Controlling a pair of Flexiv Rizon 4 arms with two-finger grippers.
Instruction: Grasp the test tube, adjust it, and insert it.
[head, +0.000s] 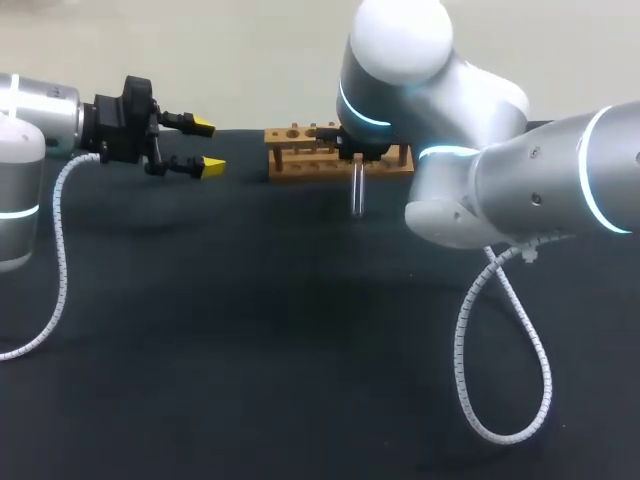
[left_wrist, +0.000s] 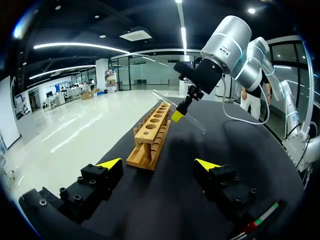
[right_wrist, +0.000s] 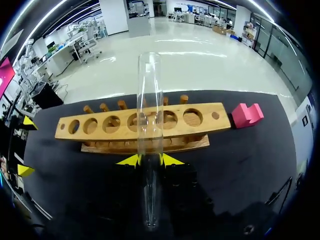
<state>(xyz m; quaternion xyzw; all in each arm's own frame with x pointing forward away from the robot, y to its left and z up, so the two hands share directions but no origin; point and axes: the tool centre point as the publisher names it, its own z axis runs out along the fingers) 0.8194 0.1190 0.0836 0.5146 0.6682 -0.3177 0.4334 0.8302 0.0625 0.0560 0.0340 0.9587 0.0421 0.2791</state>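
Fingers of the right gripper (right_wrist: 149, 160) pinch the test tube (right_wrist: 149, 100) beside the wooden rack (right_wrist: 100, 125). The left gripper (left_wrist: 158, 164) gapes wide.

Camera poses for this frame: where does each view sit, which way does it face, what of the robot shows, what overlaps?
Head view: fixed above and behind the robot, looking down on the table; open left gripper comes in at left, right arm at right.
Left wrist view: on the left wrist, facing along its fingers toward the wooden rack; own yellow tips show.
Right wrist view: on the right wrist, facing the rack; right gripper shut on the test tube.
Shared: all three see rack and tube.
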